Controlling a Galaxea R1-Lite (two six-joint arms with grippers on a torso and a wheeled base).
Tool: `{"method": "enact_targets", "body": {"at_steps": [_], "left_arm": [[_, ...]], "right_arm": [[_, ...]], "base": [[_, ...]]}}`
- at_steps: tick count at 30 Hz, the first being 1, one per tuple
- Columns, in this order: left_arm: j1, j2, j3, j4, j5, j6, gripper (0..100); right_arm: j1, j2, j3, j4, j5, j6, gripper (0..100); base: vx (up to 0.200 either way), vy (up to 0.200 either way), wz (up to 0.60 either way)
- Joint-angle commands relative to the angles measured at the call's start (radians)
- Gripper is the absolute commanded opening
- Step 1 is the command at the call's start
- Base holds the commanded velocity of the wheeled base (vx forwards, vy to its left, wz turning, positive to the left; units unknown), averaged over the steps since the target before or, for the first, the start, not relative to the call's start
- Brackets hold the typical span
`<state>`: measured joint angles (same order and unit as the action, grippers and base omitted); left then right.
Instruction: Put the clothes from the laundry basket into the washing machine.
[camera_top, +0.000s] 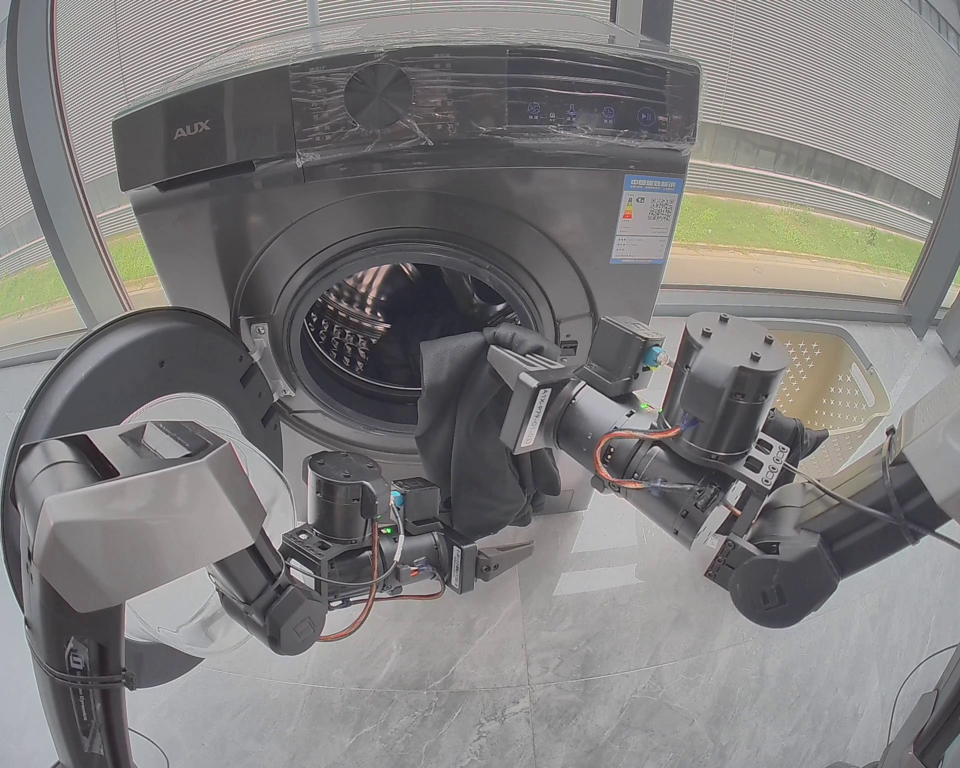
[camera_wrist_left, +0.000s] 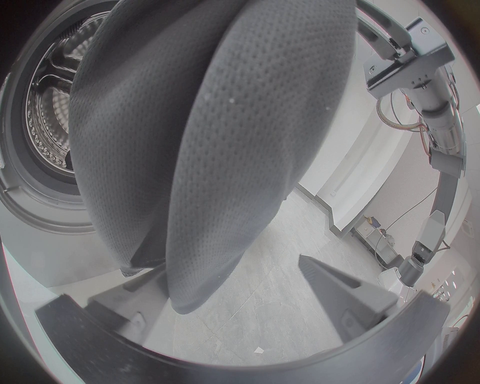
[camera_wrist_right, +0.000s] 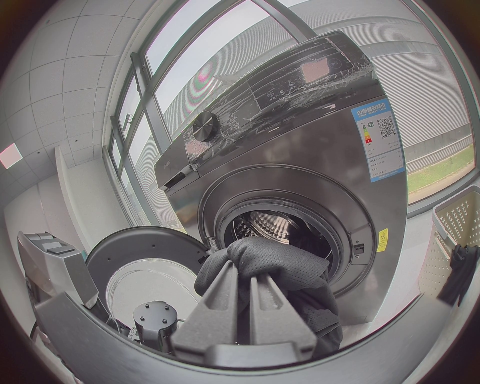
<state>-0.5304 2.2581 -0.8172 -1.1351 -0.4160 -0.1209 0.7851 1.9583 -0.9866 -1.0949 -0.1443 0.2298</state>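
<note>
Grey garment (camera_top: 468, 440) hangs clamped in right jaws, before washing machine (camera_top: 400, 210) opening; left jaws apart, just under its hem.

A laundry room: washing machine (camera_top: 400, 200) on tiled floor (camera_top: 600, 640) by windows (camera_top: 800, 100).

Pale marble-tile floor (camera_top: 600, 650) under the washing machine (camera_top: 420, 210) and laundry basket (camera_top: 850, 385)
</note>
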Motion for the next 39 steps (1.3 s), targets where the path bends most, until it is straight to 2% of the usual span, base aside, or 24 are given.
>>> {"method": "enact_targets", "body": {"at_steps": [1, 3, 8, 10, 14, 15, 17, 18, 22, 24, 32, 35, 36, 39], "left_arm": [[0.004, 0.005, -0.008, -0.020, 0.002, -0.005, 0], [0.004, 0.001, -0.007, -0.031, 0.003, -0.011, 0], [0.001, -0.014, 0.018, -0.089, 0.005, -0.049, 0], [-0.002, -0.035, 0.046, -0.118, 0.003, -0.051, 0], [-0.031, -0.132, 0.164, -0.207, 0.000, -0.072, 0], [-0.046, -0.180, 0.224, -0.258, -0.003, -0.089, 0], [-0.059, -0.227, 0.303, -0.322, -0.014, -0.100, 0], [-0.062, -0.242, 0.337, -0.353, -0.014, -0.097, 0], [-0.063, -0.290, 0.440, -0.425, -0.014, -0.083, 0], [-0.060, -0.318, 0.446, -0.420, -0.014, -0.094, 0], [-0.042, -0.342, 0.357, -0.420, -0.001, -0.109, 0], [-0.020, -0.342, 0.316, -0.419, 0.026, -0.125, 0], [-0.010, -0.342, 0.294, -0.420, 0.055, -0.138, 0], [0.009, -0.347, 0.285, -0.420, 0.068, -0.149, 0]], "right_arm": [[0.000, 0.002, 0.003, 0.000, 0.000, 0.000, 0], [0.000, 0.002, 0.006, 0.000, 0.000, 0.000, 0], [-0.006, 0.004, 0.006, 0.000, 0.000, -0.001, 0], [-0.010, 0.005, 0.006, 0.000, 0.002, -0.001, 0], [-0.017, 0.010, 0.005, -0.002, 0.003, -0.003, 0], [-0.021, 0.010, 0.008, -0.011, 0.003, -0.004, 0], [-0.029, 0.011, 0.014, -0.030, 0.006, -0.006, 0], [-0.033, 0.014, 0.016, -0.033, 0.008, -0.007, 100], [-0.047, 0.025, 0.019, -0.028, 0.008, -0.004, 100], [-0.050, 0.037, 0.019, -0.030, 0.008, -0.006, 100], [-0.090, 0.042, 0.046, -0.025, 0.005, -0.010, 100], [-0.115, 0.040, 0.065, -0.025, 0.008, -0.013, 100], [-0.133, 0.037, 0.085, -0.020, 0.009, -0.015, 100], [-0.159, 0.033, 0.111, -0.016, 0.008, -0.015, 100]], "base": [[0.000, 0.000, 0.00], [0.000, 0.000, 0.00], [0.000, 0.000, 0.00], [0.000, 0.000, 0.00], [0.000, 0.000, 0.00], [0.000, 0.000, 0.00], [0.000, 0.000, 0.00], [0.000, 0.000, 0.00], [0.000, 0.000, 0.00], [0.000, 0.000, 0.00], [0.000, 0.000, 0.00], [0.000, 0.000, 0.00], [0.000, 0.000, 0.00], [0.000, 0.000, 0.00]]}}
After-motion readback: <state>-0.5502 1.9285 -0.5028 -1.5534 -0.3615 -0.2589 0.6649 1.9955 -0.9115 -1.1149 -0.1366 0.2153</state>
